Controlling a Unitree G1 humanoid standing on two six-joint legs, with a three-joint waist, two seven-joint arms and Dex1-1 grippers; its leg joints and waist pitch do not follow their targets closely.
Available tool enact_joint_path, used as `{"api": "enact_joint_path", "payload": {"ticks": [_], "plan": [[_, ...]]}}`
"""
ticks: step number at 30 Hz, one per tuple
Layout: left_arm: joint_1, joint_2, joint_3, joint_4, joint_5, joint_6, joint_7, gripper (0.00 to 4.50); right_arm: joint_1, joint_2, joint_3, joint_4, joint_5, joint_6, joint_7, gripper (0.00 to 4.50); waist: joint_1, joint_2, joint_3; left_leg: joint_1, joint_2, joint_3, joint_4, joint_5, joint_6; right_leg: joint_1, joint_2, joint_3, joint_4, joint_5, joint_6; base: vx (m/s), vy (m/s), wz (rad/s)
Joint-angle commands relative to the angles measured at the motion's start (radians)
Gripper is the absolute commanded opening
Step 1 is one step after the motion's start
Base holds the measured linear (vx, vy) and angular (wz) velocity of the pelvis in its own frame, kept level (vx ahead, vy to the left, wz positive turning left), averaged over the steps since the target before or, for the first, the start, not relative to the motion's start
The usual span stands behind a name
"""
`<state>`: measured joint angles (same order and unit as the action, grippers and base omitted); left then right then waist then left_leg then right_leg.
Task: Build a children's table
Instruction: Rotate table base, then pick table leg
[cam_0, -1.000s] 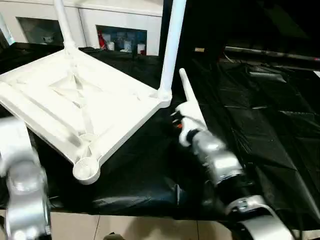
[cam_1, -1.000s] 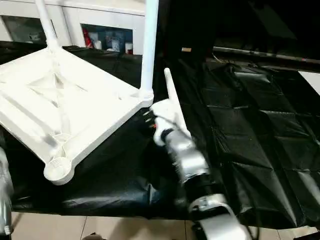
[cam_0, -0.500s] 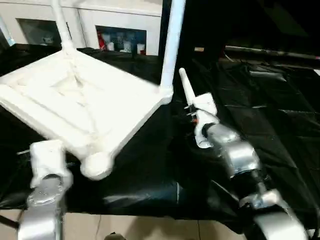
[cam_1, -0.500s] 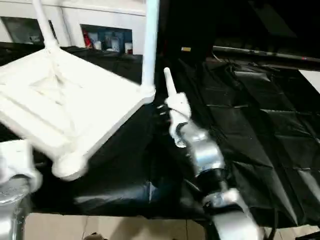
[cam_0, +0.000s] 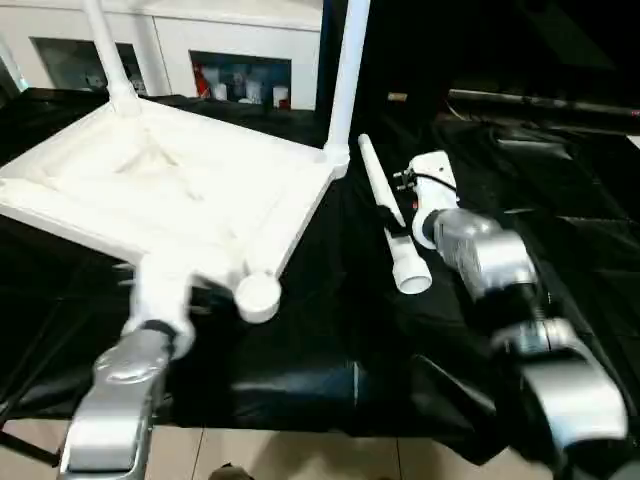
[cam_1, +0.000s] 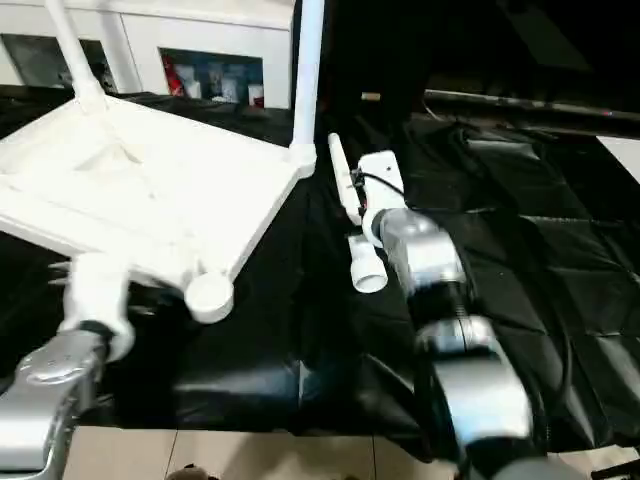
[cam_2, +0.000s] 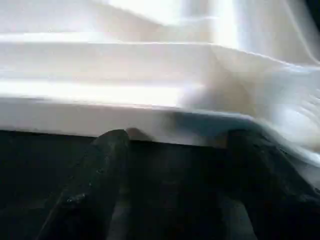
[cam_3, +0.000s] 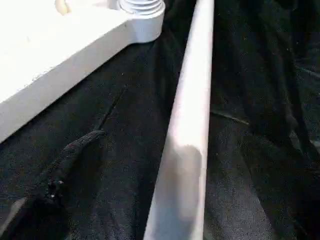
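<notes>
The white tabletop (cam_0: 170, 185) lies upside down on the black cloth, its ribbed underside facing up. Two white legs (cam_0: 345, 80) stand in its far corner sockets, and the near corner socket (cam_0: 258, 295) holds nothing. A third leg (cam_0: 385, 215) lies flat on the cloth to the right of the tabletop, wide end toward me. My right gripper (cam_0: 415, 190) sits over this leg, open, with one black finger (cam_3: 65, 160) clear of it. At the tabletop's near edge my left gripper (cam_2: 175, 142) is open, its fingers (cam_2: 100, 175) spread just short of the white rim.
A white cabinet with glass doors (cam_0: 240, 40) stands behind the table. The black cloth (cam_0: 560, 250) covers the whole work surface and is wrinkled on the right. The table's front edge and the tiled floor (cam_0: 300, 455) lie close below my arms.
My right gripper has moved farther along the third leg, which still lies flat. My left arm has come up to the tabletop's near edge. The tabletop has turned.
</notes>
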<state>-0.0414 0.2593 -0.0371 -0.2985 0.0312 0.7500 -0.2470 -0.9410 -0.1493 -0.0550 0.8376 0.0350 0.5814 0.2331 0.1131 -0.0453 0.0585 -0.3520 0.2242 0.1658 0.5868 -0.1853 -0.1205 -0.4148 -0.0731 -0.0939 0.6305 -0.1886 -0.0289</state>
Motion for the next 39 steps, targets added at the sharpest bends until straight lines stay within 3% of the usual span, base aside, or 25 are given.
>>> {"api": "enact_joint_path", "payload": {"ticks": [1, 4, 9, 11, 19, 20, 24, 30, 39], "plan": [[-0.016, 0.026, -0.043, 0.029, -0.009, -0.038, -0.059, 3.54, -0.031, 0.0, -0.023, 0.062, 0.012, 0.016, 0.001, 4.45, -0.002, 0.013, -0.064, 0.002, -0.002, 0.007, -0.064, -0.188, 0.002, 0.055, -0.054, 0.052, -0.073, -0.161, -0.147, 0.0, 0.0, 0.0], [-0.025, 0.046, -0.042, 0.037, -0.016, -0.048, -0.087, 3.54, -0.051, 0.0, -0.021, 0.107, 0.006, 0.024, -0.001, 4.45, -0.003, 0.015, -0.066, 0.002, 0.001, 0.006, -0.064, -0.185, -0.012, 0.057, -0.055, 0.053, -0.071, -0.154, -0.141, 0.0, 0.0, 0.0], [-0.036, 0.116, -0.031, 0.01, -0.07, -0.059, -0.195, 3.54, -0.113, -0.012, -0.002, 0.242, -0.017, 0.05, -0.001, 4.45, -0.005, 0.016, -0.071, -0.001, -0.002, 0.007, -0.06, -0.13, -0.012, 0.061, -0.054, 0.052, -0.057, -0.063, -0.179, 0.0, 0.0, 0.0], [-0.043, 0.173, -0.021, -0.024, -0.109, -0.077, -0.275, 3.54, -0.15, -0.018, -0.002, 0.326, -0.025, 0.049, -0.002, 4.45, -0.005, 0.015, -0.07, 0.0, -0.001, 0.008, -0.06, -0.141, -0.012, 0.059, -0.056, 0.053, -0.056, -0.074, -0.188, 0.0, 0.0, 0.0], [-0.053, 0.245, -0.018, -0.095, -0.155, -0.092, -0.377, 3.54, -0.177, -0.02, -0.002, 0.411, -0.037, 0.041, 0.001, 4.45, -0.006, 0.012, -0.068, -0.003, 0.001, 0.01, -0.06, -0.15, -0.023, 0.06, -0.058, 0.054, -0.054, -0.093, -0.185, 0.0, 0.0, 0.0], [-0.06, 0.251, -0.014, -0.104, -0.162, -0.083, -0.38, 3.54, -0.182, -0.022, -0.008, 0.422, -0.033, 0.039, -0.001, 4.19, -0.006, 0.012, -0.068, -0.003, 0.001, 0.01, -0.059, -0.144, -0.022, 0.061, -0.057, 0.055, -0.052, -0.086, -0.184, 0.0, 0.0, 0.0], [-0.078, 0.279, -0.011, -0.12, -0.18, -0.077, -0.402, 3.54, -0.198, -0.029, -0.015, 0.455, -0.027, 0.046, 0.009, 4.05, -0.007, 0.012, -0.068, -0.004, 0.0, 0.01, -0.058, -0.156, -0.027, 0.06, -0.057, 0.055, -0.053, -0.115, -0.179, 0.0, 0.0, 0.0], [-0.104, 0.309, -0.008, -0.116, -0.19, -0.089, -0.438, 3.54, -0.199, -0.038, -0.014, 0.48, -0.042, 0.046, 0.025, 3.47, -0.008, 0.008, -0.064, -0.004, 0.001, 0.01, -0.058, -0.188, -0.034, 0.056, -0.058, 0.056, -0.059, -0.194, -0.156, 0.0, 0.0, 0.0], [-0.123, 0.326, -0.017, -0.122, -0.21, -0.084, -0.454, 3.54, -0.198, -0.051, -0.021, 0.499, -0.04, 0.052, 0.048, 2.81, -0.008, 0.006, -0.064, -0.006, 0.0, 0.009, -0.056, -0.174, -0.033, 0.055, -0.057, 0.056, -0.056, -0.195, -0.153, 0.0, 0.0, 0.0]]}}
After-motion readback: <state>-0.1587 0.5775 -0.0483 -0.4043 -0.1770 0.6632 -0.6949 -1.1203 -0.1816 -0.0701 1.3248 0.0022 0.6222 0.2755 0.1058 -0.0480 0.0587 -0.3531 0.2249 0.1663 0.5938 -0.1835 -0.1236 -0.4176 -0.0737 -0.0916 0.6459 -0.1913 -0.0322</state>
